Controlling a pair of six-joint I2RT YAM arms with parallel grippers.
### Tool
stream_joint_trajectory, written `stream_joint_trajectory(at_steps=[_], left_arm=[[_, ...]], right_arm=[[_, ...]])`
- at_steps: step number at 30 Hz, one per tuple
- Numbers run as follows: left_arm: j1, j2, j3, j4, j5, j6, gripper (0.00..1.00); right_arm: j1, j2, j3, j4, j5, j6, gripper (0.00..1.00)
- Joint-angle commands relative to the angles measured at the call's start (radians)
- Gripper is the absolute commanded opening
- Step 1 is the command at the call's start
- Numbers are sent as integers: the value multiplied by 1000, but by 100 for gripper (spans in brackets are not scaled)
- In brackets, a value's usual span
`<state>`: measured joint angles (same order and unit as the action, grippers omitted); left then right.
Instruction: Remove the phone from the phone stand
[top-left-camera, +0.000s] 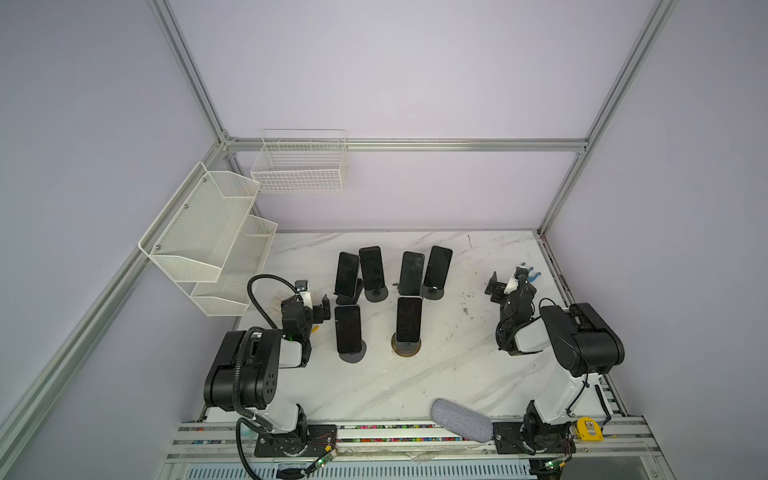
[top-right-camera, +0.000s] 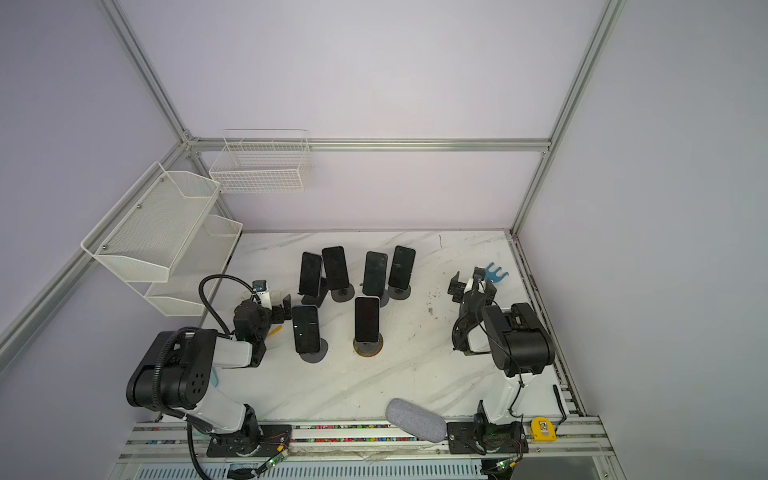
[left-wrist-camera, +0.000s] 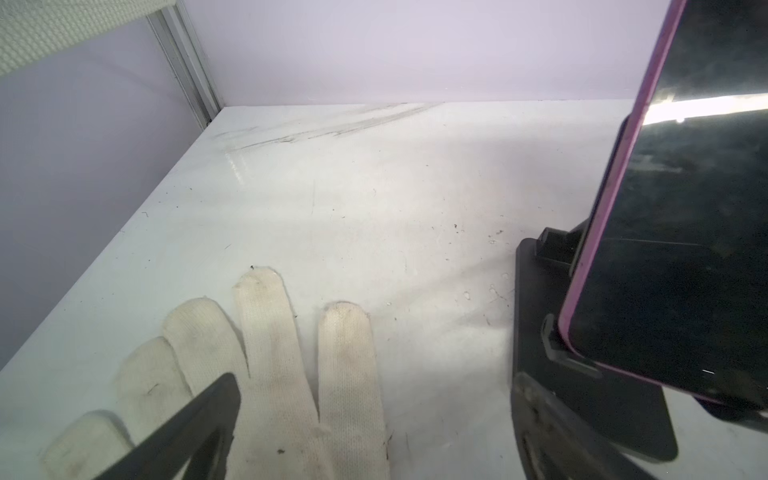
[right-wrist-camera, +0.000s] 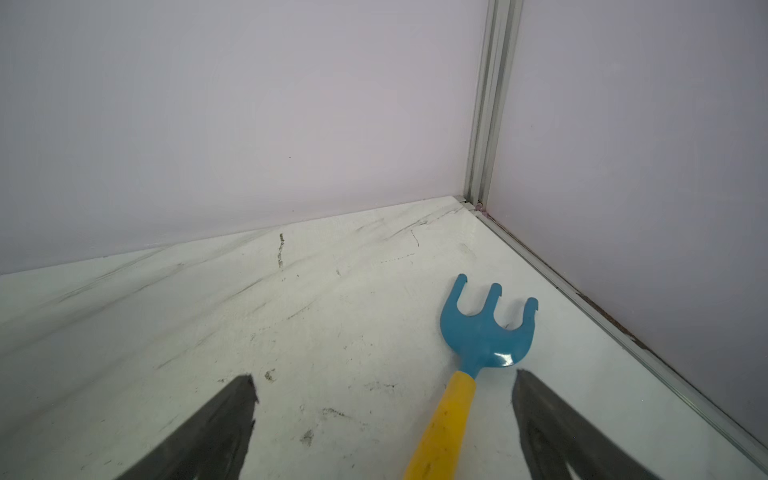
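Observation:
Several dark-screened phones lean upright on black stands mid-table in both top views. The back-left phone (top-left-camera: 347, 274) has a purple edge and rests on a flat folding phone stand (top-left-camera: 345, 297). In the left wrist view that phone (left-wrist-camera: 681, 232) and its stand (left-wrist-camera: 540, 299) fill one side. My left gripper (top-left-camera: 322, 309) hovers open just left of the front-left phone (top-left-camera: 348, 328); in its wrist view it (left-wrist-camera: 374, 419) holds nothing. My right gripper (top-left-camera: 509, 286) is open far to the right of the phones. In its wrist view (right-wrist-camera: 382, 403) only a rake handle lies between its fingers on the table.
A white knit glove (left-wrist-camera: 266, 374) lies flat under the left gripper. A blue rake with a yellow handle (right-wrist-camera: 486, 332) lies under the right gripper near the right wall. Mesh shelves (top-left-camera: 208, 241) and a wire basket (top-left-camera: 299, 166) hang at the left. A grey pouch (top-left-camera: 461, 419) and a yellow tape measure (top-left-camera: 589, 429) sit at the front edge.

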<state>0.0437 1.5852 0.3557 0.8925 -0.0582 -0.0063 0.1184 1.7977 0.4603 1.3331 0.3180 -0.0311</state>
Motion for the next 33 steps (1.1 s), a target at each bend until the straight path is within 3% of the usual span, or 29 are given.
stream_joint_trajectory(at_steps=[1, 27, 30, 33], left_arm=[[6, -20, 28, 36, 8, -1, 100], [7, -19, 28, 36, 11, -5, 100], [11, -19, 28, 37, 15, -4, 100], [13, -22, 25, 41, 25, -6, 100]], right_arm=[[4, -10, -6, 45, 4, 3, 97], [3, -14, -14, 54, 24, 10, 97], [3, -65, -12, -15, 64, 70, 97], [16, -159, -5, -101, 85, 26, 97]])
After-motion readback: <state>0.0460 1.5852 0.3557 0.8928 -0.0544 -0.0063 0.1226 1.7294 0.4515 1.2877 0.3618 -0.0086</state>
